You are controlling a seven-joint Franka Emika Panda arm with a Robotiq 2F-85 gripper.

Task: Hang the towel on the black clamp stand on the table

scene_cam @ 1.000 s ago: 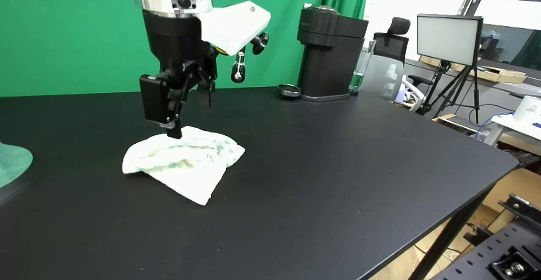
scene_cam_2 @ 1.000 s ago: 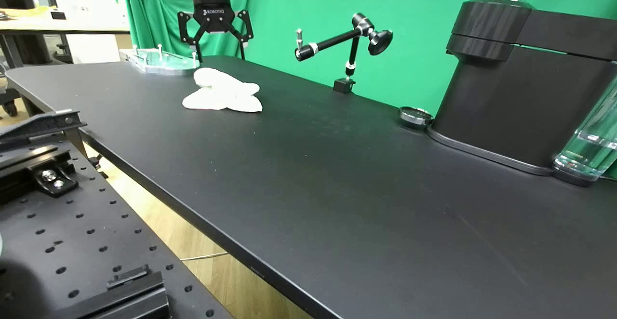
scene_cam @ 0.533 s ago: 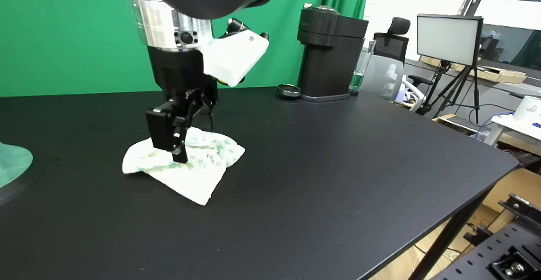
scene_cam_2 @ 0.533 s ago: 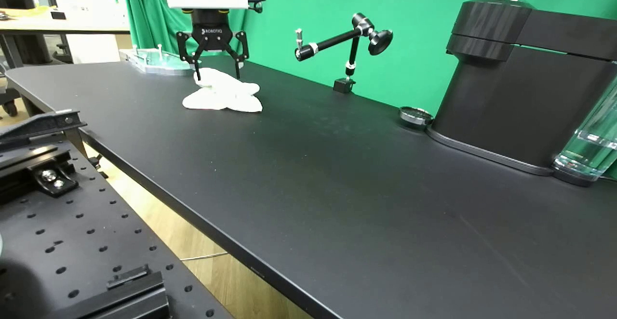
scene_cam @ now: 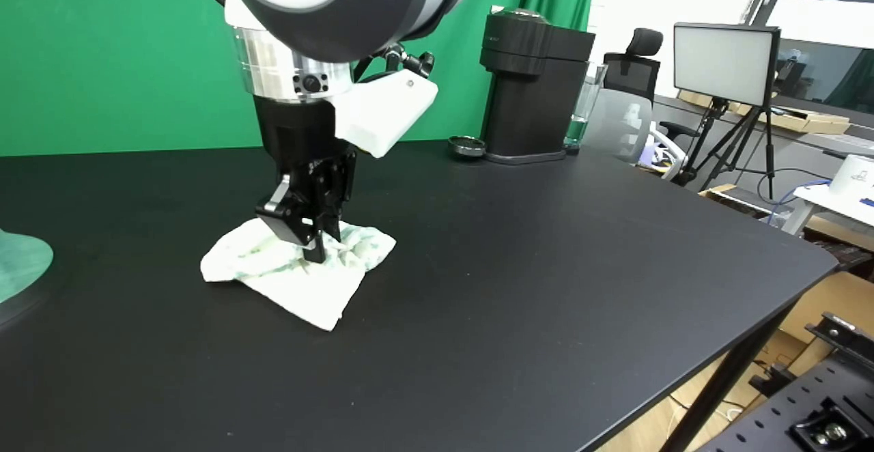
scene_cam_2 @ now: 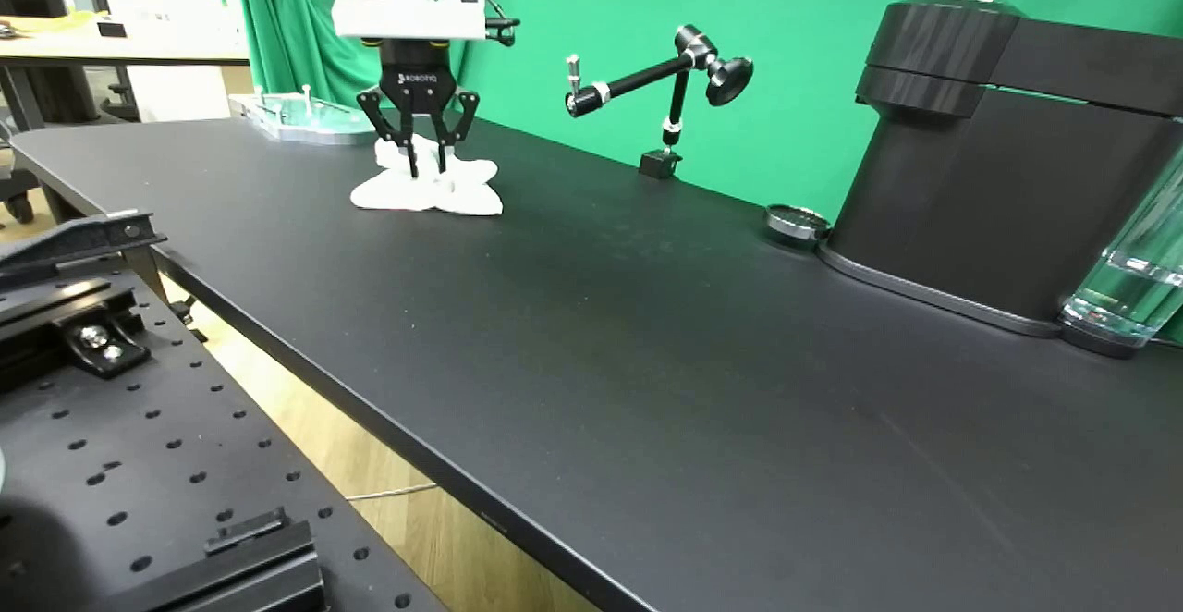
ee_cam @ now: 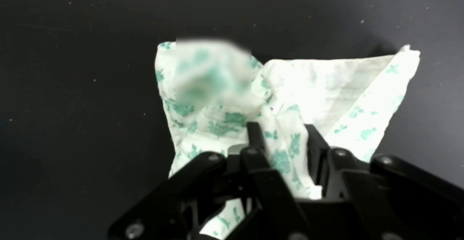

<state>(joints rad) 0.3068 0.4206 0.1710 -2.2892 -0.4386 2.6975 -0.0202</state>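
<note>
The towel (scene_cam: 311,296), white with green print, lies crumpled on the black table in both exterior views. My gripper (scene_cam_2: 428,173) points down over its middle, fingertips down at the cloth. Seen from the wrist, the gripper (ee_cam: 284,127) stands partly open, its jaws apart, with a raised fold of the towel (ee_cam: 217,125) between the fingers. The towel still rests on the table. The black clamp stand (scene_cam_2: 647,76) rises at the table's back edge, its arm reaching sideways. In an exterior view only its knob (scene_cam: 426,64) and some upper parts show behind my arm.
A black coffee machine (scene_cam_2: 961,196) with a water tank (scene_cam_2: 1132,265) stands along the back edge. A small round metal dish (scene_cam_2: 797,223) sits beside it. A clear tray with pegs (scene_cam_2: 314,122) is on the table behind the towel. A green curtain (scene_cam: 102,56) hangs behind.
My gripper has come down onto the towel and shifted slightly sideways. Its fingers have drawn much closer together around a fold. One edge of the towel has pulled in a little.
</note>
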